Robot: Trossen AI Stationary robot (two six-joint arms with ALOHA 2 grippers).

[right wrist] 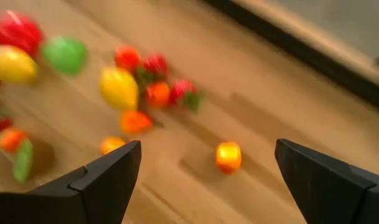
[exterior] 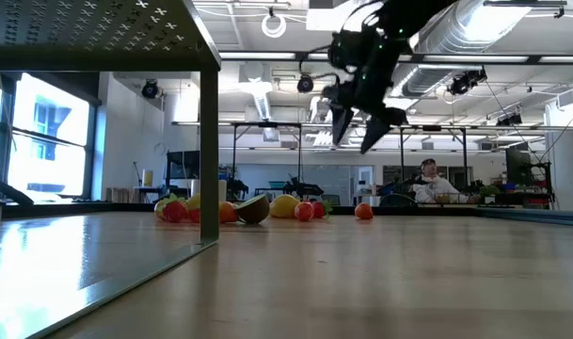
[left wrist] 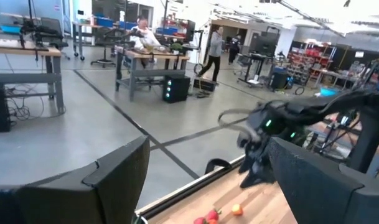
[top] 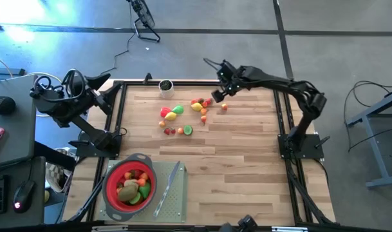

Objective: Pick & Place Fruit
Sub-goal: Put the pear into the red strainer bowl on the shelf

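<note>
- High view: fruit lies scattered mid-table; more sits in the red strainer.
- Right gripper hovers over the fruit, fingers wide, empty.
- Left gripper waits off-table, fingers wide.
- No writing is legible.

Red, orange, yellow and green fruit is seen on the pale striped wooden bench, a red strainer is rimmed in grey, and the arms are coloured black.
</note>
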